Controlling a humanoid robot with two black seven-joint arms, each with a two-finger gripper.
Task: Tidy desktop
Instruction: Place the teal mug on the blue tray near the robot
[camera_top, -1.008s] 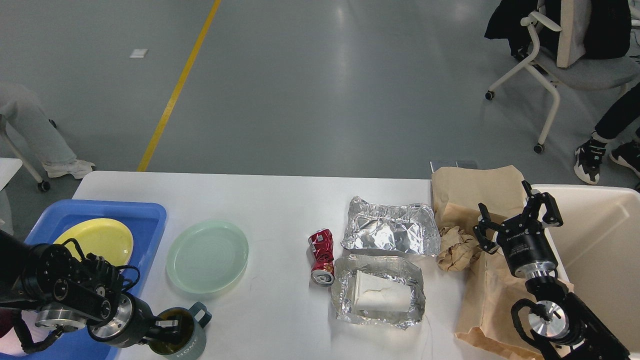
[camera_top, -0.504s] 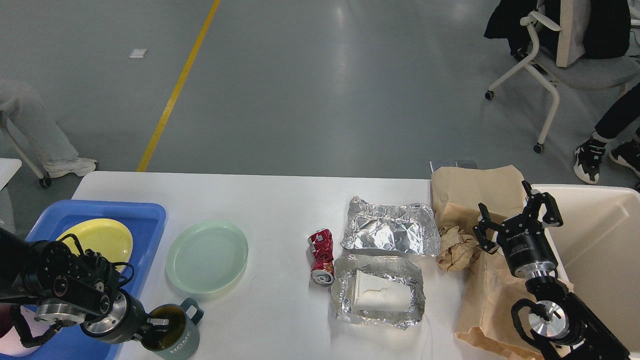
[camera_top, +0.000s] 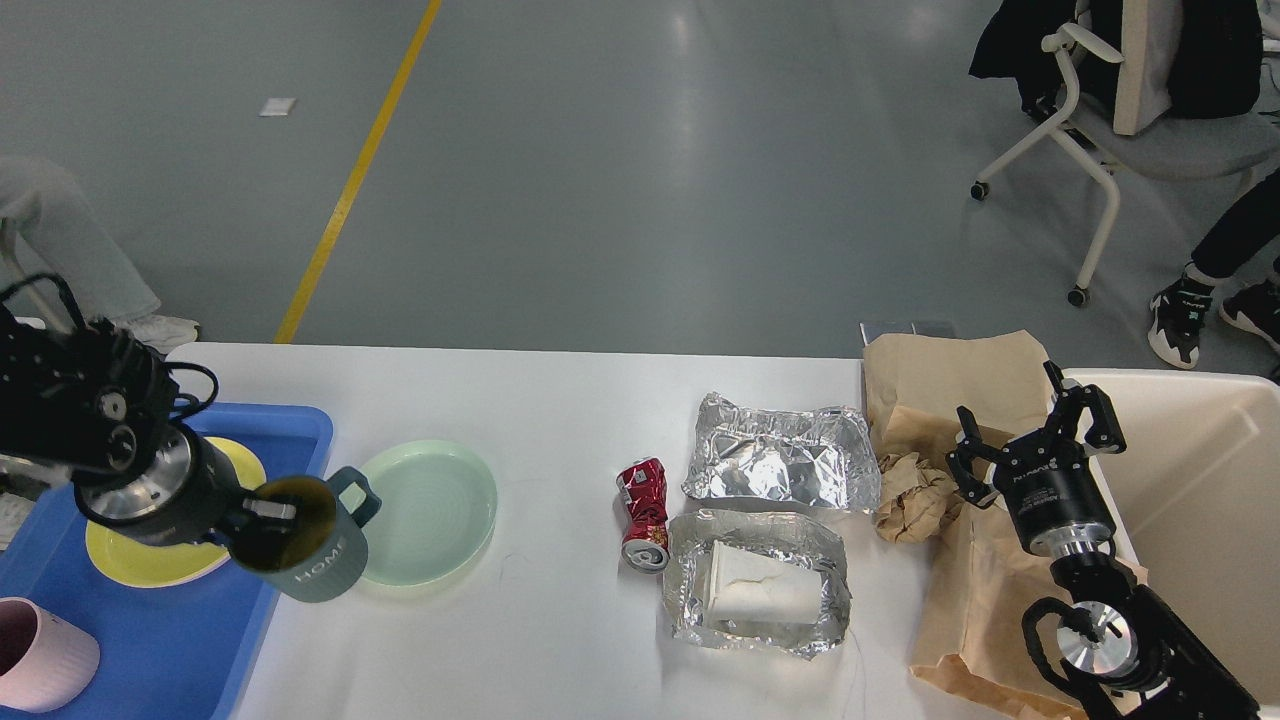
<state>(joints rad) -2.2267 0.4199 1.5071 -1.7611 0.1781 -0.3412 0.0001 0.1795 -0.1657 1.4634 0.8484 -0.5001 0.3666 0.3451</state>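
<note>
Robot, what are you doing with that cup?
I am tidying the desktop. My left tool holds the grey-green mug by its rim, lifted over the edge of the blue tray, where a yellow plate and pink cup sit. My right tool hangs open over the brown paper bag, beside the cream bin.

Robotics lab or test hall: grey sealed floor (camera_top: 620, 200) with yellow lane line (camera_top: 350, 180), wheeled office chair (camera_top: 1100, 140) beyond the right end effector (camera_top: 1035, 430), seated bystanders at both edges.
</note>
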